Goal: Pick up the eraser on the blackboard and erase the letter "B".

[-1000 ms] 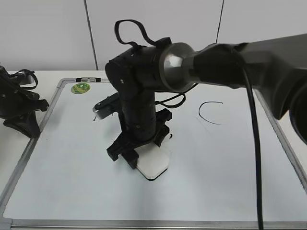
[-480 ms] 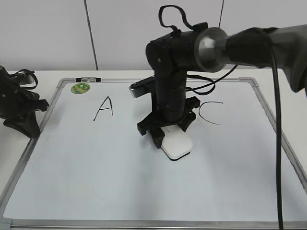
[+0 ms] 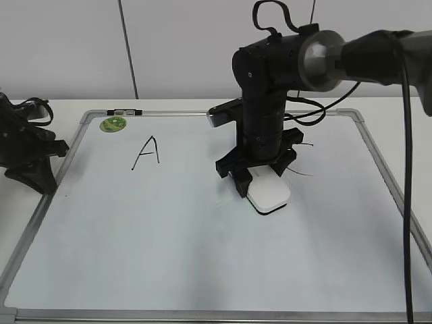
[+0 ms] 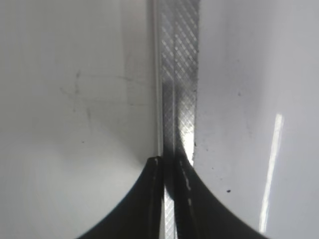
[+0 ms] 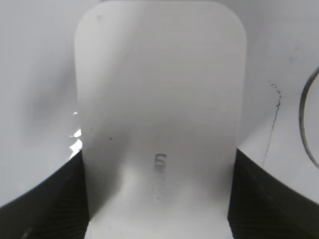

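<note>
Eraser (image 5: 159,124) clamped between right gripper's (image 5: 158,199) fingers (image 5: 42,204).

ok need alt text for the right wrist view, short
Close-up of the white eraser clamped between the dark jaws of the right gripper, pressed flat on the blackboard. Faint grey lettering marks the eraser's top, and a thin black curved stroke shows at the right edge.

I read one clear letter on the blackboard (image 3: 135,229): a black handwritten "A" (image 3: 147,152). On the eraser (image 5: 159,124) I see small grey lettering (image 5: 159,178), too blurred to read. The round green magnet (image 3: 113,124) carries a print I cannot read.
</note>
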